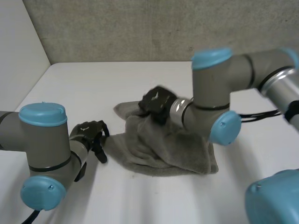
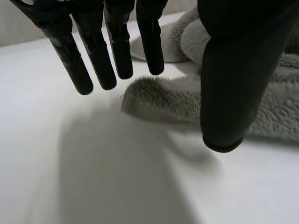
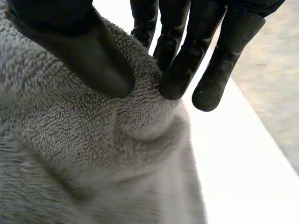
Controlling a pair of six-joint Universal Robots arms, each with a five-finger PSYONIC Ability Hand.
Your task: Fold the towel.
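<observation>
The head view shows the rumpled grey towel (image 1: 173, 149) lying mid-way across the white table (image 1: 93, 84). The right robot hand (image 1: 156, 103) is at its far edge and the left robot hand (image 1: 91, 133) is just beside its nearest corner. The right wrist view adds that thumb and fingers pinch a raised fold of the pile, while the left wrist view shows straight, spread fingers (image 2: 98, 56) above bare table, holding nothing. A speckled grey wall (image 1: 140, 28) stands behind the table.

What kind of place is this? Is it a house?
Probably a robot lab, not a house: a white table, a plain grey wall, and a machine's left arm and right arm handling one grey towel.
</observation>
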